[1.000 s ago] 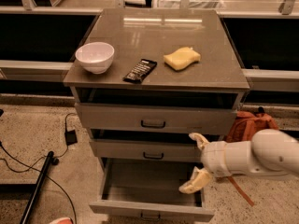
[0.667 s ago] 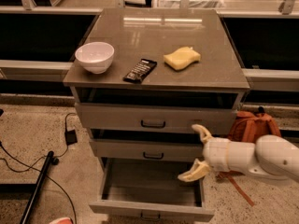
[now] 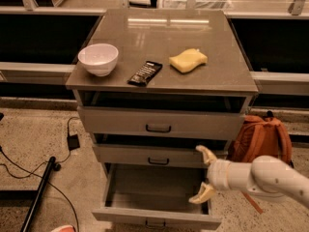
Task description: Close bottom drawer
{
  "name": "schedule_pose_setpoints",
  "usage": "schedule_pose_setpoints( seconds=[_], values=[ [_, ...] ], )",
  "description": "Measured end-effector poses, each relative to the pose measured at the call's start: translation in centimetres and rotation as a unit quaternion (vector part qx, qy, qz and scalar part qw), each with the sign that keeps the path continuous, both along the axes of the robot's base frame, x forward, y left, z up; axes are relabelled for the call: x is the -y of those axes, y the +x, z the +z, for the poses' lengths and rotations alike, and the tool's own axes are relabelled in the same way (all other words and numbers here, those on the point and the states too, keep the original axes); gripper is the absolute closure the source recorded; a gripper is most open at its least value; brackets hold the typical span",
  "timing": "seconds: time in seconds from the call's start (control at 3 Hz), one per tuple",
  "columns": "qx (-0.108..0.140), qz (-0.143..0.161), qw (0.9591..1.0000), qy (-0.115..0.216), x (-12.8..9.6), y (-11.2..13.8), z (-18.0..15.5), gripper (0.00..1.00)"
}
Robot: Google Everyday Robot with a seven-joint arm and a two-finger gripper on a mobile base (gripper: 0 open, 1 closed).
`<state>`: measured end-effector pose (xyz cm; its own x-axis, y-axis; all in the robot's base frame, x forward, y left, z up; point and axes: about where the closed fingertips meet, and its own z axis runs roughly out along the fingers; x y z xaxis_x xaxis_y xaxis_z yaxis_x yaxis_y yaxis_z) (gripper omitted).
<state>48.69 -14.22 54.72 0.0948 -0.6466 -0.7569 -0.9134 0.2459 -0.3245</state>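
Observation:
The bottom drawer (image 3: 154,215) of the grey cabinet is pulled far out, its empty box showing and its low front panel near the bottom edge of the view. A small dark handle sits at the middle of that panel. My gripper (image 3: 204,174) is open, with one tan fingertip (image 3: 204,153) up by the middle drawer's right end and the other over the bottom drawer's right inner side. It holds nothing. The white arm reaches in from the right.
The top drawer (image 3: 159,123) and middle drawer (image 3: 157,155) stand slightly out. On the cabinet top lie a white bowl (image 3: 98,59), a dark snack bar (image 3: 145,73) and a yellow sponge (image 3: 188,60). An orange backpack (image 3: 261,137) stands right of the cabinet. Cables (image 3: 58,149) lie on the floor at left.
My gripper and arm have moved down beside the drawers. The bottom drawer stays open as before.

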Motion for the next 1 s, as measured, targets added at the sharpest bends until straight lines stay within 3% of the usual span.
schedule_pose_setpoints(
  seconds=[0.33,0.67,1.0],
  values=[
    [-0.009,0.042,0.9984,-0.036,-0.5,-0.2,-8.5,0.00],
    [-0.023,0.077,0.9963,-0.029,-0.9,-0.3,-13.5,0.00],
    [-0.031,0.084,0.9958,-0.019,-1.2,-0.5,-14.4,0.00]
  ],
)
